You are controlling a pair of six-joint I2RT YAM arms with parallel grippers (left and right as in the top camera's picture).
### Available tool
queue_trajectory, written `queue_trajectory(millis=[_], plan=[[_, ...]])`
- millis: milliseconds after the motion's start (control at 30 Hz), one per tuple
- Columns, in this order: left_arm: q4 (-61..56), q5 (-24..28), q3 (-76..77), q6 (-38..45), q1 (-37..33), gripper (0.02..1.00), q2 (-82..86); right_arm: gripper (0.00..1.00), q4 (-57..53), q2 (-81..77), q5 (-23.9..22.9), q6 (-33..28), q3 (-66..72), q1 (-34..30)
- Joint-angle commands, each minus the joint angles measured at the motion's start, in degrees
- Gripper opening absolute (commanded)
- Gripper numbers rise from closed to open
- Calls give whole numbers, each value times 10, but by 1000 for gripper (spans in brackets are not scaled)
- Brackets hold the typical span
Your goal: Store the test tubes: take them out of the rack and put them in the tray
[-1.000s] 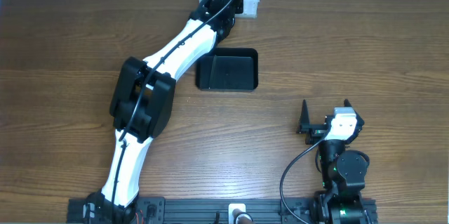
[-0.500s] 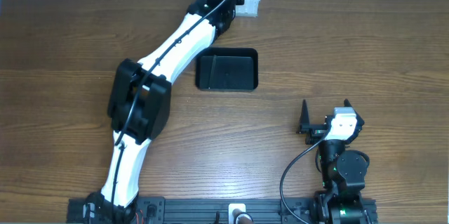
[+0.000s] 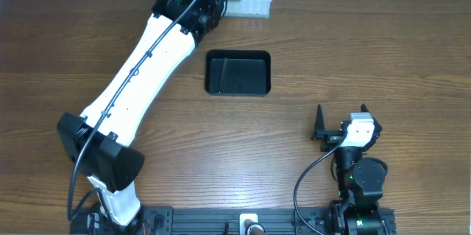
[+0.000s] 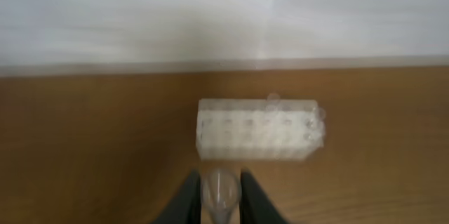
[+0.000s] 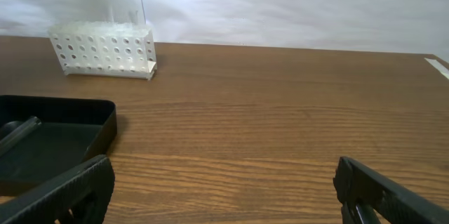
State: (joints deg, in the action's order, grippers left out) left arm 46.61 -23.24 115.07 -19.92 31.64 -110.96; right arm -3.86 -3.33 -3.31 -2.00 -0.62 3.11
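Top: rack (image 3: pixel 250 1) at tabletop's (image 3: pixel 383 43) far edge, tray (image 3: pixel 238 73) just nearer; R hand (image 3: pixel 341 122) wide, well apart. L wrist: L hand (image 4: pixel 219 180) pinches tube (image 4: pixel 222 194) by rack. R wrist: tray rim low, so I'd clear it, lower inside, release gently.

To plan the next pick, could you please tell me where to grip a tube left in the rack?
Grip the tube by its top end, coming straight down from above: it stands upright in the rack, so only the top pokes out.
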Motion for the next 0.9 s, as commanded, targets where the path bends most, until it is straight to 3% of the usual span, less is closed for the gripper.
queue_trajectory(millis=[33, 333, 900], plan=[[80, 27, -51, -122, 13, 40, -28, 993, -2, 2, 4, -2, 3, 3], [76, 37, -155, -123, 29, 42, -56, 993, -2, 2, 4, -2, 3, 3], [76, 47, -159, -123, 30, 99, -115, 991, -2, 2, 4, -2, 3, 3]])
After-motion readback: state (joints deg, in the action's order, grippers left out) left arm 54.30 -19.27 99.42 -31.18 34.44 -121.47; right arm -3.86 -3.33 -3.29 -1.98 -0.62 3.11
